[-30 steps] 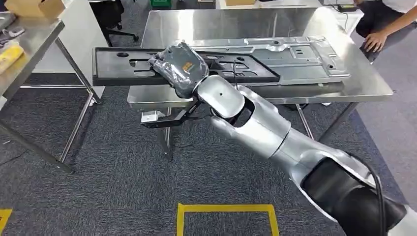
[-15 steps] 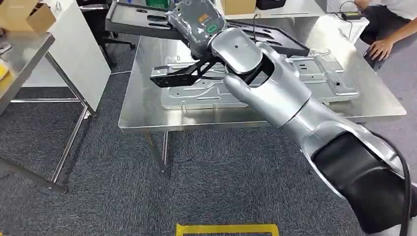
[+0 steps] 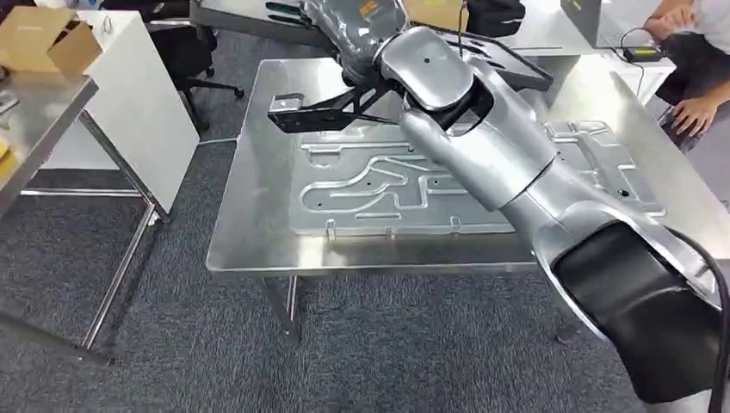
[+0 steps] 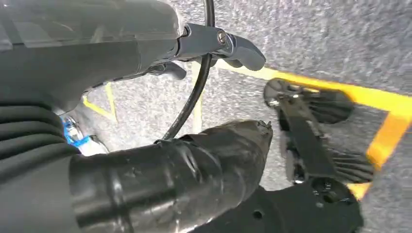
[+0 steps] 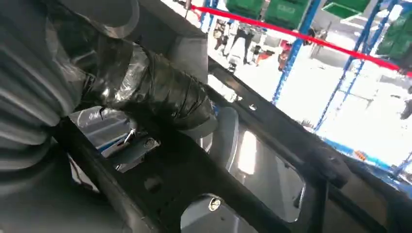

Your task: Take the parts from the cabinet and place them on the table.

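My right hand (image 3: pixel 351 31) grips a long black flat part (image 3: pixel 510 62) with cut-outs and holds it in the air above the far side of the steel table (image 3: pixel 251 231). In the right wrist view the grey thumb (image 5: pixel 167 99) presses on the black part (image 5: pixel 218 191). A silver stamped panel (image 3: pixel 370 185) lies flat on the table under my arm. In the left wrist view my left hand (image 4: pixel 184 97) hangs over the carpet, fingers (image 4: pixel 233 46) apart and nothing in it.
A second steel table (image 3: pixel 43 99) with a cardboard box (image 3: pixel 43 39) stands at the left, a white board (image 3: pixel 142 95) beside it. A person's hand (image 3: pixel 695 110) rests at the table's far right corner. Yellow floor tape (image 4: pixel 340 92) marks the carpet.
The whole view has shifted as the camera came closer to the table. My right arm has carried the black part up and farther over the table, above the silver panel.
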`<state>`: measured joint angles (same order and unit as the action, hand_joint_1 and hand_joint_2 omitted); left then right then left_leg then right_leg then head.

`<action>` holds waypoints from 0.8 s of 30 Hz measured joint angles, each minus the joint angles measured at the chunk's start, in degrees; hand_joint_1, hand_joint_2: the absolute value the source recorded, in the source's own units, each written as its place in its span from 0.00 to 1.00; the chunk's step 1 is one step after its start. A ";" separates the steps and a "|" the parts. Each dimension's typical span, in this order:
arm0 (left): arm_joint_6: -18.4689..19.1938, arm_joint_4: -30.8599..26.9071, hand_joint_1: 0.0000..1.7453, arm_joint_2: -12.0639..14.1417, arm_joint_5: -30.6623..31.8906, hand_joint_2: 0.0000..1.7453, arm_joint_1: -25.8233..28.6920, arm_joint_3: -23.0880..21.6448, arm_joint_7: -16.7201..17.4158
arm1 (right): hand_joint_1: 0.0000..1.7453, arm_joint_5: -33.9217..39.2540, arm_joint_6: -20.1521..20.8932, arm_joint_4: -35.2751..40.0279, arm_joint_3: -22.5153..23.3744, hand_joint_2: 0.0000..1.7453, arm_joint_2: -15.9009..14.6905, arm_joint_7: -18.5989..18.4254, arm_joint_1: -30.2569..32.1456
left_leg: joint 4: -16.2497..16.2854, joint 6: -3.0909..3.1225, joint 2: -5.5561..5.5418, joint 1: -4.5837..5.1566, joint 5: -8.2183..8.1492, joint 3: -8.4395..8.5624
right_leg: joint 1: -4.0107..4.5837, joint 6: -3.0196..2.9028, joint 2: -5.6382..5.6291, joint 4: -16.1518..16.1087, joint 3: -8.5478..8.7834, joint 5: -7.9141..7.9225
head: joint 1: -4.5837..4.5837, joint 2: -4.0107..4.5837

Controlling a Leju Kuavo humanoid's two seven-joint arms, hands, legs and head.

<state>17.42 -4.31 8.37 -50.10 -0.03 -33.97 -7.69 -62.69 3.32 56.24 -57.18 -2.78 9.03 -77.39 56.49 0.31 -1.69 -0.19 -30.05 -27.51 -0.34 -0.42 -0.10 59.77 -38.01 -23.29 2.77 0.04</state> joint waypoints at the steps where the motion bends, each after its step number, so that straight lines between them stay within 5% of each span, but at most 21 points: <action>1: 0.06 0.48 0.00 -0.02 -0.39 1.00 0.00 0.00 -0.02 | 1.00 0.18 0.07 -0.09 0.04 1.00 0.18 0.13 -0.02 | 1.80 -0.44 0.01 0.00 0.53 0.99 | -0.32 -0.66 -0.32 -0.40 0.11 -0.26 | 0.00 0.00; 4: 0.24 1.07 0.00 -0.02 -1.62 1.00 -0.28 -0.02 0.28 | 1.00 0.35 0.04 -0.74 0.17 1.00 0.46 0.42 -0.75 | 6.17 -1.17 1.01 -0.23 0.48 -1.02 | -0.27 -2.03 -0.24 -0.36 2.42 -0.82 | -0.02 0.00; 6: 0.15 1.07 0.00 -0.07 -2.58 1.00 -0.51 -0.02 0.72 | 1.00 0.46 -0.09 -1.41 0.11 1.00 0.84 1.06 -0.72 | 12.68 -1.55 1.28 -0.31 -1.95 -5.41 | -0.06 -2.24 -0.39 -0.36 3.08 -1.49 | -0.03 0.00; 7: -0.02 1.07 0.00 -0.09 -3.16 1.00 -0.78 0.00 0.92 | 1.00 0.63 -0.13 -2.12 -0.11 1.00 1.02 1.42 -0.36 | 16.92 -1.66 1.32 -0.31 -4.89 -9.05 | 0.20 -2.44 -0.44 -0.36 3.63 -2.18 | -0.02 0.00; 9: -0.24 1.07 0.00 -0.11 -3.98 1.00 -0.81 -0.02 1.40 | 1.00 0.85 -0.15 -3.08 -0.37 1.00 1.62 1.49 0.54 | 17.19 -1.23 1.32 -0.16 -5.73 -11.64 | 0.79 -2.66 -0.47 -0.29 4.80 -2.81 | 0.00 0.00; 11: -0.53 1.07 0.00 -0.11 -5.07 1.00 -0.71 -0.02 1.73 | 1.00 0.88 -0.22 -4.09 -0.61 1.00 2.14 1.79 0.99 | 9.42 0.03 1.31 0.41 0.14 -10.36 | 1.53 -2.90 -0.58 -0.32 6.06 -3.81 | 0.00 0.00; 12: -0.53 1.07 0.00 -0.11 -5.68 1.00 -0.47 -0.02 1.88 | 1.00 0.68 -0.42 -4.68 -0.74 1.00 2.60 1.82 1.26 | 4.16 1.37 1.32 1.02 4.77 -9.16 | 1.75 -3.05 -0.62 -0.40 6.53 -4.22 | -0.02 0.00; 13: -0.57 1.22 0.00 0.37 -6.21 1.00 -0.14 -0.02 1.90 | 1.00 0.35 -0.81 -5.38 -0.96 1.00 2.75 1.82 1.87 | 2.35 2.87 0.64 1.43 8.02 -8.81 | 1.38 -3.20 -0.67 -0.57 6.64 -4.51 | -0.20 0.00; 15: -0.55 1.42 0.00 0.22 -7.06 1.00 -0.34 -0.02 1.92 | 1.00 -0.26 -1.31 -6.89 -1.79 1.00 3.59 1.84 3.18 | 1.07 3.40 0.45 1.75 7.64 -8.56 | 1.16 -2.37 -1.19 -1.04 6.87 -4.67 | -0.06 0.00; 17: -0.68 1.49 0.00 0.22 -8.26 1.00 -0.35 -0.02 1.75 | 1.00 -0.26 -1.36 -9.02 -2.38 1.00 4.06 1.77 4.98 | 0.42 2.20 0.42 1.91 8.30 -8.10 | 1.17 -2.42 -0.98 -1.34 7.30 -4.89 | -0.22 0.00; 24: 0.44 1.92 0.00 -0.52 -11.53 1.00 -0.47 -1.29 1.51 | 1.00 0.46 -1.99 -17.65 -3.84 1.00 4.85 4.54 9.65 | 0.38 1.55 0.40 1.69 7.70 -8.11 | 1.27 -2.25 -0.91 -1.86 7.58 -5.31 | -0.15 0.00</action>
<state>17.86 -2.38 7.85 -61.63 -0.50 -35.25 -6.19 -62.23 1.33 38.59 -61.02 2.08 13.57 -67.73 56.87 1.86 -1.29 1.51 -22.35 -35.62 0.94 -2.66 -1.01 57.91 -30.43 -28.61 2.62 0.04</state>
